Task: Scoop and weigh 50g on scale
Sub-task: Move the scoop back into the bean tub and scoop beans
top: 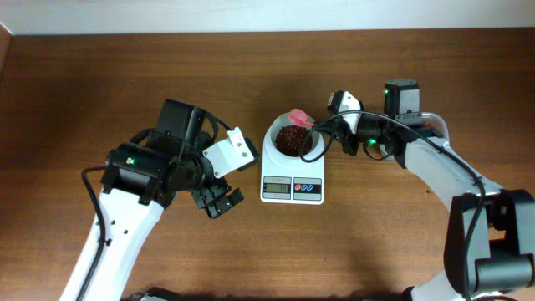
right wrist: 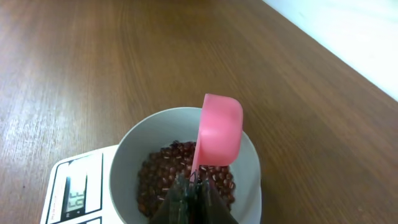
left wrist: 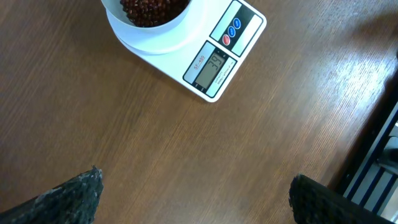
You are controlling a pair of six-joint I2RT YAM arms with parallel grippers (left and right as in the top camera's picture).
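Note:
The white scale (top: 292, 189) sits mid-table with a lit grey display (left wrist: 211, 68) and blue and red buttons. A round white bowl (top: 272, 136) rests on it, holding a heap of dark reddish-brown beans (top: 292, 140) (right wrist: 186, 174) (left wrist: 149, 9). My right gripper (right wrist: 197, 182) is shut on the handle of a pink measuring spoon (right wrist: 219, 129), whose scoop is tipped over above the bowl's far rim (top: 300, 117). My left gripper (left wrist: 194, 196) hangs open over bare wood in front and to the left of the scale (top: 219, 199), nothing between its fingers.
Brown wooden table (top: 401, 242) all round the scale. A pale wall edge runs along the back (top: 251, 17). The right arm (top: 435, 159) reaches in from the right side, the left arm (top: 125, 209) from the front left.

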